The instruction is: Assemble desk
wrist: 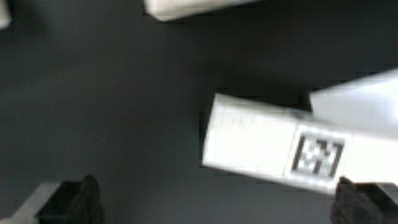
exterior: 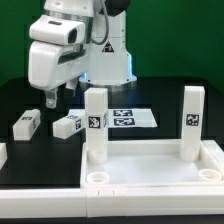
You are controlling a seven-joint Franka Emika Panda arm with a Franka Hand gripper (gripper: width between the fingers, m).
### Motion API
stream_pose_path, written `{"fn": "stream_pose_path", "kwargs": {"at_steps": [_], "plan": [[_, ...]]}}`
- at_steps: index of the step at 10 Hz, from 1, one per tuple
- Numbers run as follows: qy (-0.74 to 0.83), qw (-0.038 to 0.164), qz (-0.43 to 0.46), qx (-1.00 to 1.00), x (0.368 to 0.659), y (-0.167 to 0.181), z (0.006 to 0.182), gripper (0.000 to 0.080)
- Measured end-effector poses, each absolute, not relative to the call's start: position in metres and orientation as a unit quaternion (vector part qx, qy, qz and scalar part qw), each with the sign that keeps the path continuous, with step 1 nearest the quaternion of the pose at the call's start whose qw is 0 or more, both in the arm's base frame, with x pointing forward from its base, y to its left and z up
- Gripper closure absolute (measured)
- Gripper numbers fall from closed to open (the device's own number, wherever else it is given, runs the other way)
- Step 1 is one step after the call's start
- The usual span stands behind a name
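The desk panel [exterior: 150,182] lies rim-up on the black table [exterior: 165,100] at the front of the exterior view. Two legs stand upright at its far corners, the left upright leg [exterior: 95,125] toward the exterior view's left and the right upright leg [exterior: 192,120] toward its right. Two loose legs lie flat on the table beyond the panel's left corner, the outer loose leg [exterior: 27,123] and the inner loose leg [exterior: 68,126], near each other but apart. The gripper [exterior: 55,98] hangs over them, off the table, jaws spread wide and holding nothing (in the wrist view its fingers [wrist: 75,200] sit far apart, with a blurred tagged leg [wrist: 276,145] on the table below). The marker board [exterior: 132,118] lies flat behind the panel.
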State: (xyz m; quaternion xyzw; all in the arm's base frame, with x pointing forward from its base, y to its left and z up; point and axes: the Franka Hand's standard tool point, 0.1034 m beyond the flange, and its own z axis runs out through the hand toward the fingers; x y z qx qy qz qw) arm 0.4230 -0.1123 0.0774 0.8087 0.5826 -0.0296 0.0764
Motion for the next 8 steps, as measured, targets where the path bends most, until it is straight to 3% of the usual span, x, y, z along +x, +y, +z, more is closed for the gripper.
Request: {"fn": "stream_pose_path", "kwargs": {"at_steps": [4, 8], "plan": [[0.457, 0.067, -0.019, 0.887, 0.422, -0.110, 0.075, 0.0150], [0.179, 0.013, -0.071, 0.981, 0.436, -0.122, 0.082, 0.0150]]}}
